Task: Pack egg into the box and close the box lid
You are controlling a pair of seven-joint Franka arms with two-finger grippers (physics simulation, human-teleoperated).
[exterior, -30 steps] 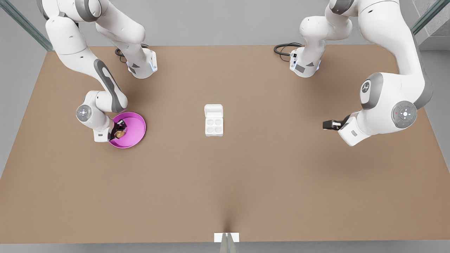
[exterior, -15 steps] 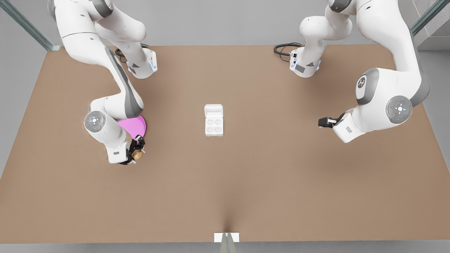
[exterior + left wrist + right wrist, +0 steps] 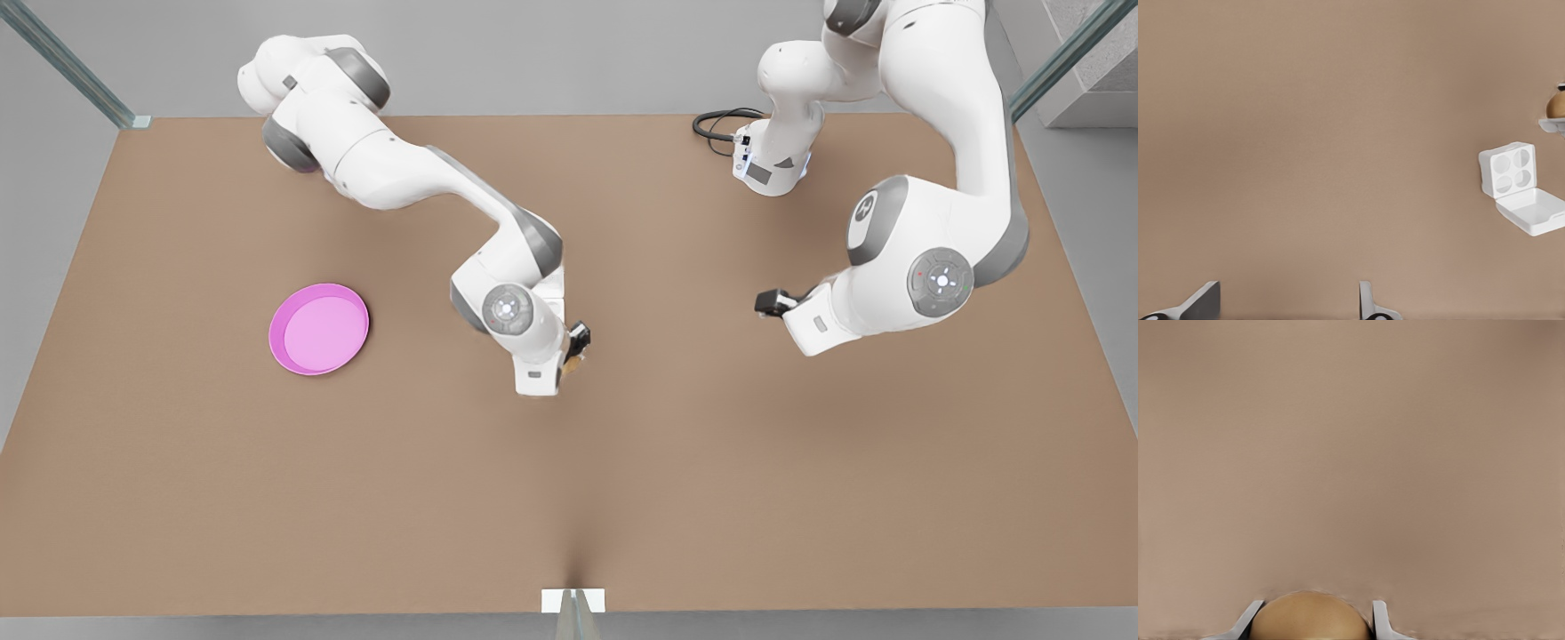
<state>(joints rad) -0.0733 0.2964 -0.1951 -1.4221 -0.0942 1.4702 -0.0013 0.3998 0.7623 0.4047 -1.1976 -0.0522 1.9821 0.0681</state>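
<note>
My right gripper [image 3: 576,348] hangs at the table's middle, on the arm from the front view's left, shut on the tan-brown egg [image 3: 1309,617]. The egg sits between the two fingers [image 3: 1382,619] of the right gripper [image 3: 1313,613]. The box [image 3: 1507,170] lies open on the table with four round wells, its box lid [image 3: 1535,210] folded flat beside it. In the front view that arm hides the box. In the left wrist view the egg [image 3: 1557,105] hovers a little off the box. My left gripper [image 3: 766,302] waits open to the front view's right; its fingers [image 3: 1368,303] stand wide apart.
A round pink plate [image 3: 318,328] lies bare on the front view's left part of the brown table [image 3: 569,480]. A black cable [image 3: 716,124] coils by the far arm base. A small white bracket [image 3: 573,600] sits at the near table edge.
The right gripper lifted the egg off the pink plate and carried it to the table's middle, beside the box. The left gripper drifted toward the middle.
</note>
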